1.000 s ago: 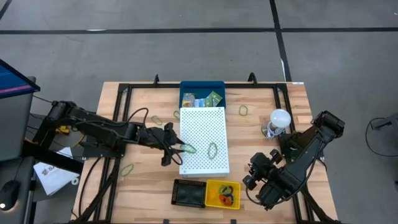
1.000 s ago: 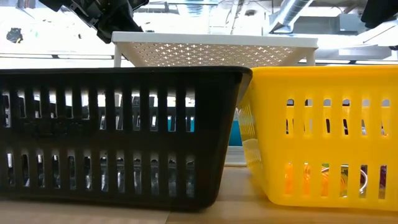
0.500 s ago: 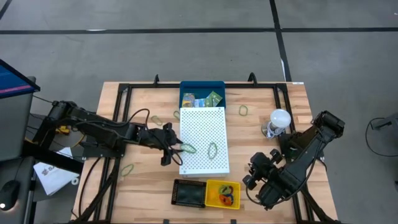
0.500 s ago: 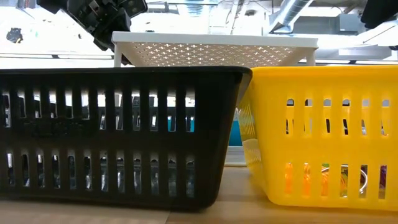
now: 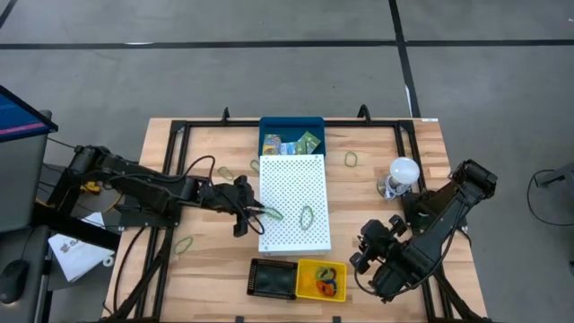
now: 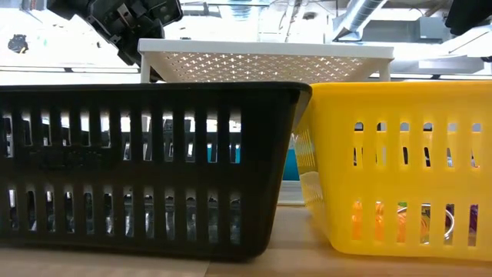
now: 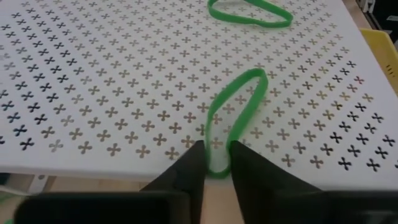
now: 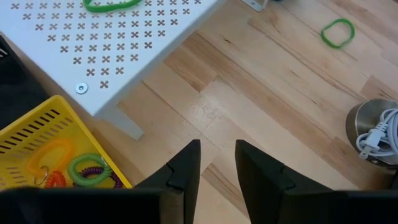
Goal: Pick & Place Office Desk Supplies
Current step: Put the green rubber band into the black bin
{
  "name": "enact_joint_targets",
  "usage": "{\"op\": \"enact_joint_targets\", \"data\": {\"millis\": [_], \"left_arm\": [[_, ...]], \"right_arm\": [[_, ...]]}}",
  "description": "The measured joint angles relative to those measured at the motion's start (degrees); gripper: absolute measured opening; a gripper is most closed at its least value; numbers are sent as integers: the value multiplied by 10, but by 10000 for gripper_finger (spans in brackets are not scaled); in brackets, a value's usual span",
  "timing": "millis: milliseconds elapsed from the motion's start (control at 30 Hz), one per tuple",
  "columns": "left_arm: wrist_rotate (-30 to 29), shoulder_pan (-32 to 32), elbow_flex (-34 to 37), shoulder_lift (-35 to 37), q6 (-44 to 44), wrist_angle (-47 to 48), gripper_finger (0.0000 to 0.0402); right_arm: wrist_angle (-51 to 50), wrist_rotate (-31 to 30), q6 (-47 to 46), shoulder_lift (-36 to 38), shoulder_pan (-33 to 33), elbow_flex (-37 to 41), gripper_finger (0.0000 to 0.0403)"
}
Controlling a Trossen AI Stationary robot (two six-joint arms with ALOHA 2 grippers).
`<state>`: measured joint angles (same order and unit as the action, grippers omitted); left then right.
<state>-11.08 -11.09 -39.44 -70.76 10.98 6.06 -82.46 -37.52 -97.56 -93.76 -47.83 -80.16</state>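
My left gripper (image 5: 254, 213) sits at the left edge of the white perforated board (image 5: 294, 184) and is closing on a green rubber band (image 7: 239, 102) that lies on the board top. A second green band (image 5: 307, 215) lies further right on the board. More green bands lie flat on the wood: one (image 5: 352, 160) right of the board, one (image 5: 184, 243) near the left arm and one (image 5: 226, 170) left of the board. Printed packets sit in a blue tray (image 5: 291, 126) at the board's far end. My right gripper (image 8: 214, 165) is open above bare wood near the board's right near corner. My left gripper has the green rubber band's near end (image 7: 217, 169) between its two fingertips. The fingers come in at a downward slant from the table's left, along the loop. The rest of the loop lies flat on the board top.
A black basket (image 5: 273, 278) and a yellow basket (image 5: 321, 280) holding coloured bands stand at the table's near edge. A white bulb-like object (image 5: 403, 170) on a metal base with a cord stands to the right. A black frame rail runs round the tabletop.
My left gripper has come down a little and closed further, still at the green band's end.
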Motion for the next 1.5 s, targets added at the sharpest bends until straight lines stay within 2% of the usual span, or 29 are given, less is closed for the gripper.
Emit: {"op": "enact_joint_targets", "data": {"millis": [267,667,900,1067,1233,1367,1500], "left_arm": [[0,0,0,0,34,0,5],[10,0,-11,14,40,-57,2],[9,2,-29,61,0,-57,1],[50,2,-34,111,-2,-56,1],[132,2,-39,158,0,-47,1],[194,-8,-62,170,2,-24,1],[206,-52,-97,161,4,30,1]], "right_arm": [[1,0,0,0,0,0,98],[2,0,0,0,8,0,98],[0,-14,5,0,26,0,98],[-9,-15,5,0,44,0,98],[-16,-16,12,0,59,0,98],[-15,-16,17,0,63,0,98],[-11,-15,31,0,57,0,98]]}}
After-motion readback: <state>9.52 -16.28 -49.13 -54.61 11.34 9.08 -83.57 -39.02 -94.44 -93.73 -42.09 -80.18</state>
